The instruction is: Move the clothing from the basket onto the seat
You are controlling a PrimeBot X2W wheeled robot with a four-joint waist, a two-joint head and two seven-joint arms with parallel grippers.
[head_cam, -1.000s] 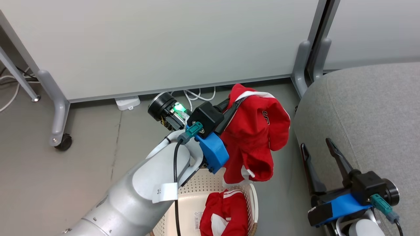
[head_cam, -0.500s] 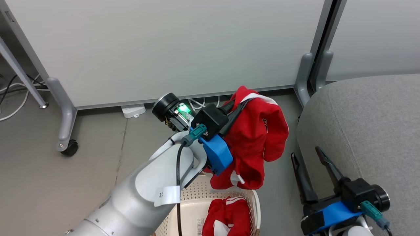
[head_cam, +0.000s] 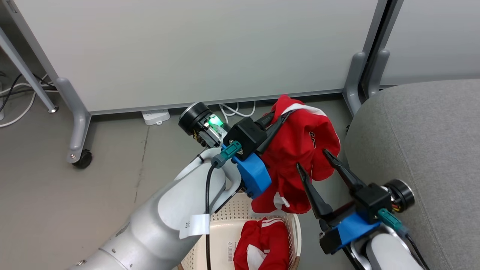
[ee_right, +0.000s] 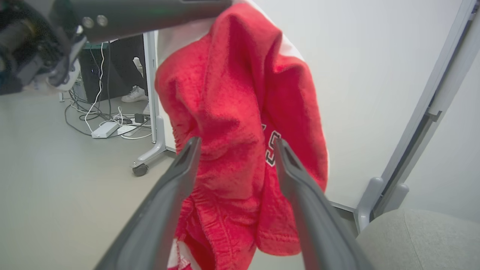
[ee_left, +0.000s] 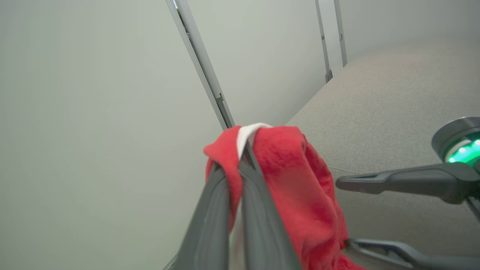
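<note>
While the left hand point(head_cam: 284, 114) stays pinched shut on the top fold of one red garment point(head_cam: 300, 150), the head view shows that piece hanging in the air above the far rim of the basket point(head_cam: 297, 230). It is close to the left edge of the seat point(head_cam: 420, 142) but not yet over it. The second garment point(head_cam: 262, 243) lies crumpled in the basket. The change over the last second is in the right hand point(head_cam: 311, 158). It was low beside the seat's edge, and now its spread fingers point(head_cam: 308, 187) reach up on either side of the cloth's lower lobe, gripping nothing.

From the left wrist, the two fingers point(ee_left: 210, 210) meet on a red-and-white fold. The right hand's wide fingers come in from the side, with the grey seat behind.

From the right wrist, the garment hangs in the gap between the open fingers, unclamped. I judge that a two-handed hold or handover is being set up before the cloth goes onto the seat. One piece remains to fetch.
</note>
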